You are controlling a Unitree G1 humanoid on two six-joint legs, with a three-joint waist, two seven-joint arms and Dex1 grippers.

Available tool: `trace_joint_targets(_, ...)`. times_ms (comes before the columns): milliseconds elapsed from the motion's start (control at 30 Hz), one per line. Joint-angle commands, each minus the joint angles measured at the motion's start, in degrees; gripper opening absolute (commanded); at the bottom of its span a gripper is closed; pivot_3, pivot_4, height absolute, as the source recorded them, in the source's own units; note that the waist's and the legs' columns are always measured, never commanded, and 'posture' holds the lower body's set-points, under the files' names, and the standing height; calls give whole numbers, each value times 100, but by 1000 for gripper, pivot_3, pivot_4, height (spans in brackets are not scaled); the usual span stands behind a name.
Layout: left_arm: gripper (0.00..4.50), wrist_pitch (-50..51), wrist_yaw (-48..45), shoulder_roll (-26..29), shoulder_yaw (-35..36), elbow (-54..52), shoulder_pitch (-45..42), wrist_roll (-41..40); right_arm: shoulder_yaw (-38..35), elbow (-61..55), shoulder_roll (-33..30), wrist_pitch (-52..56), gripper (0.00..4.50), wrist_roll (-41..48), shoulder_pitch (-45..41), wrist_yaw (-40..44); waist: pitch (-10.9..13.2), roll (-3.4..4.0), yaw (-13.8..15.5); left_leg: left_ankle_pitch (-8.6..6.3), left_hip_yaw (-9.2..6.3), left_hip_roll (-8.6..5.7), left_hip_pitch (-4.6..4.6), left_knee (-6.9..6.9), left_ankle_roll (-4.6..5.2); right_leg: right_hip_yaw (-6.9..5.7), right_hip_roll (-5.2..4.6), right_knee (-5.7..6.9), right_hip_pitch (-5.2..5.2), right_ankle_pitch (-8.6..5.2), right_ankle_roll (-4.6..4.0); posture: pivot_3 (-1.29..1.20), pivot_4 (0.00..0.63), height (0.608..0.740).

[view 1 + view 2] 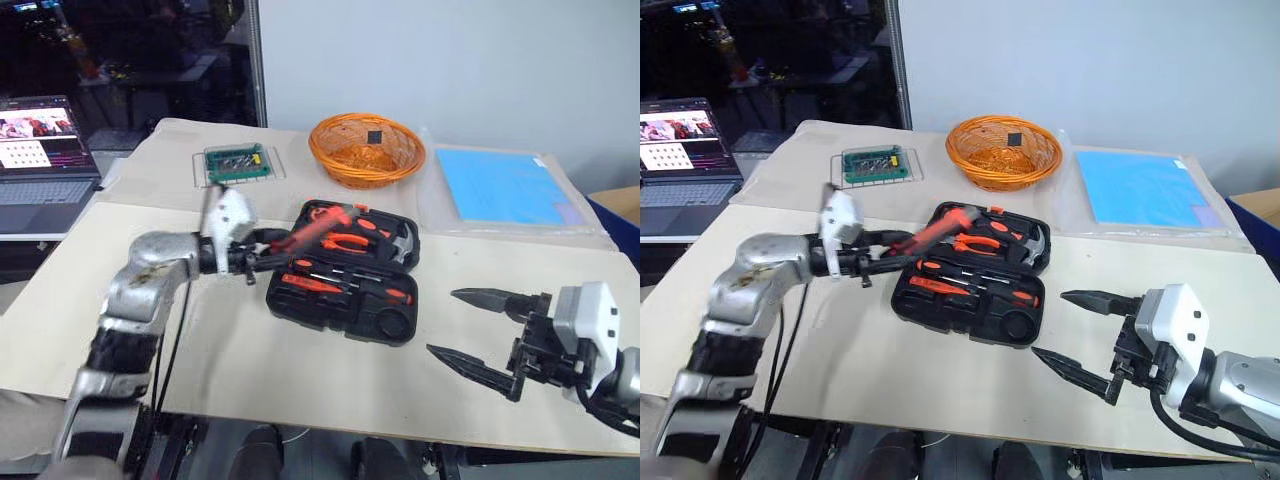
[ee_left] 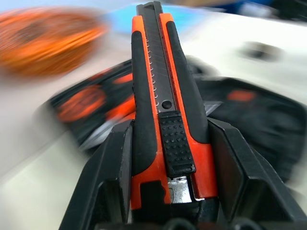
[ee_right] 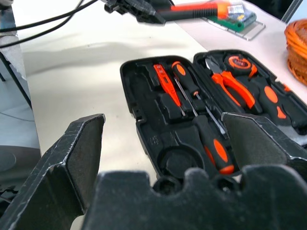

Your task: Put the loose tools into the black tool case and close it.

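Gripping an orange-and-black utility knife [image 2: 165, 110] by its butt end, the left gripper [image 1: 262, 255] is showing left of centre in the left eye view, its two black fingers [image 2: 112, 177] closed against the knife's sides. The knife is pointing toward the right of the frame, its far end hanging over the black moulded plastic tool case [image 1: 345, 272].

The case is lying open and flat at the centre of the frame on the cream-covered table [image 1: 300, 380]. In the right wrist view its fitted slots are holding a slim orange screwdriver [image 3: 167, 87], a longer screwdriver with an orange-and-black handle [image 3: 204, 120] and orange-handled pliers [image 3: 235, 86].

The right gripper [image 1: 478, 325] is hanging at the lower right of the frame, its two pointed black fingers [image 1: 490, 298] spread wide apart and holding nothing, well apart from the case.

Beyond the case, an orange wicker basket [image 1: 366, 148] is sitting at the upper centre, with a green bit holder [image 1: 238, 162] to its left and a blue sheet [image 1: 500, 185] to its right. A laptop [image 1: 40, 150] is standing open at the far left edge.
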Motion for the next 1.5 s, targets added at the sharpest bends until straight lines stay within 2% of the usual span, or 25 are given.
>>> trace_joint_targets(33, 1781, -814, -1255, -76, -595, 1008, -641, 258, -324, -220, 1, -99, 4500, 93, 67, -74, 1, -2, -17, 2, 0, 0, -4, 0, 3, 0, 1, 0, -1, -3, 5, 0, 150, 740)
trace_joint_targets(167, 1781, -1730, -1995, 1, -1072, 1887, -1001, 663, -529, -348, 8, -76, 4500, 104, 293, -54, 2, -3, -84, 18, -5, 8, -24, -2, 32, 2, 11, 4, -20, 4, -6, 0, 150, 740)
trace_joint_targets(267, 1781, -2154, -2099, 80, -1412, 2329, -1135, 947, -657, -422, 43, -101, 4500, 54, 498, -36, 2, -3, -77, 15, -8, 8, -25, -9, 38, 0, 12, 6, -23, 9, 15, 0, 150, 740)
trace_joint_targets(500, 1781, -2502, -2007, 81, -1562, 2722, -1173, 1486, -806, -514, 114, -158, 4500, 45, 723, -88, 3, -4, -40, 16, -15, 5, -36, 2, 39, -4, 11, 10, -24, -12, 35, 0, 150, 740)
trace_joint_targets(1000, 1781, -2655, -1931, -350, -1608, 2843, -1234, 1802, -779, -506, 39, -108, 4500, 80, 659, -135, 0, 1, -32, 15, -14, 5, -22, 3, 39, -3, 11, 12, -10, -21, 39, 0, 150, 740)
trace_joint_targets(1033, 2783, -2636, -1868, -363, -1576, 2826, -1220, 1810, -776, -510, 42, -109, 4500, 80, 660, -136, 0, 1, -32, 15, -14, 5, -22, 3, 39, -3, 11, 12, -10, -19, 41, 0, 150, 740)
trace_joint_targets(1067, 2963, -2429, -1921, -333, -1514, 2704, -1199, 1725, -774, -512, 44, -110, 4500, 77, 662, -137, 0, 1, -32, 15, -14, 5, -22, 3, 39, -3, 11, 12, -10, -17, 43, 0, 150, 740)
trace_joint_targets(1100, 3373, -2226, -1949, -324, -1395, 2569, -1175, 1581, -778, -515, 49, -114, 4500, 71, 668, -134, 0, 1, -34, 15, -15, 5, -22, 3, 39, -3, 11, 12, -10, -16, 46, 0, 150, 740)
trace_joint_targets(1133, 3592, -1908, -1989, -301, -1230, 2393, -1147, 1366, -784, -514, 56, -120, 4500, 66, 677, -128, 0, 1, -43, 15, -15, 5, -22, 3, 39, -3, 12, 12, -11, -16, 47, 0, 150, 740)
trace_joint_targets(1267, 3592, -409, -1973, -179, -557, 1589, -970, 385, -734, -473, 68, -150, 4500, 19, 665, -119, 1, 1, -86, 15, -16, 5, -25, 0, 39, -2, 12, 16, -16, -11, 52, 0, 150, 740)
trace_joint_targets(1300, 3334, 114, -1837, -177, -363, 1395, -926, 137, -701, -459, 66, -157, 4500, 4, 644, -124, 2, 1, -89, 16, -17, 6, -25, 0, 39, -3, 12, 18, -16, -10, 52, 0, 150, 740)
trace_joint_targets(1367, 2895, 504, -1543, -186, -126, 1105, -719, -63, -635, -428, 54, -162, 4500, -18, 581, -140, 1, 2, -92, 16, -23, 5, -25, 3, 39, -5, 13, 22, -16, -12, 56, 0, 150, 740)
trace_joint_targets(1500, 1372, 605, -729, -348, 111, 512, 42, -73, -497, -372, 21, -149, 4500, -50, 427, -181, -2, 7, -104, 15, -21, 4, 0, 2, 39, -1, 9, 22, 4, -16, 61, 0, 150, 740)
